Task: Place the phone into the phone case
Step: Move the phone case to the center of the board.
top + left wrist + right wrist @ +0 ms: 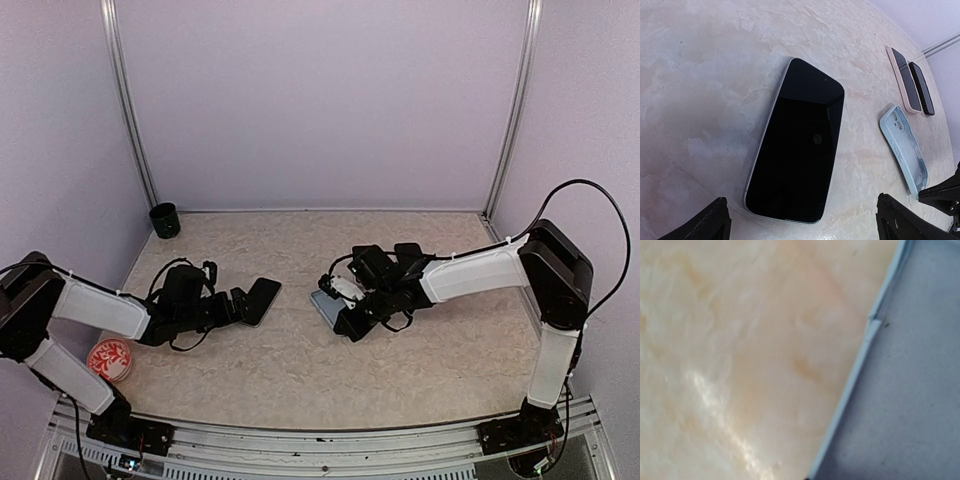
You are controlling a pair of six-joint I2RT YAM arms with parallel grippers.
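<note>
The phone (pixel 800 150) lies flat on the table with its black screen up, also seen in the top view as a dark phone (pixel 262 298). My left gripper (pixel 802 222) stands wide open just short of the phone's near end, one finger on each side, touching nothing. The phone case (pixel 902 147) is light blue and lies hollow side up to the right of the phone. My right gripper (pixel 352 320) is shut and sits low at that case's (pixel 325 304) end. The right wrist view shows mostly the table top, with the case's grey-blue inside (pixel 910 390) very close up on the right; whether its rim is pinched I cannot tell.
A pink-cased phone (pixel 905 80) and a black phone (pixel 921 89) lie beyond the blue case. A black cup (pixel 165 220) stands at the back left corner. A red-and-white round dish (pixel 110 360) sits by the left arm. Walls enclose the table.
</note>
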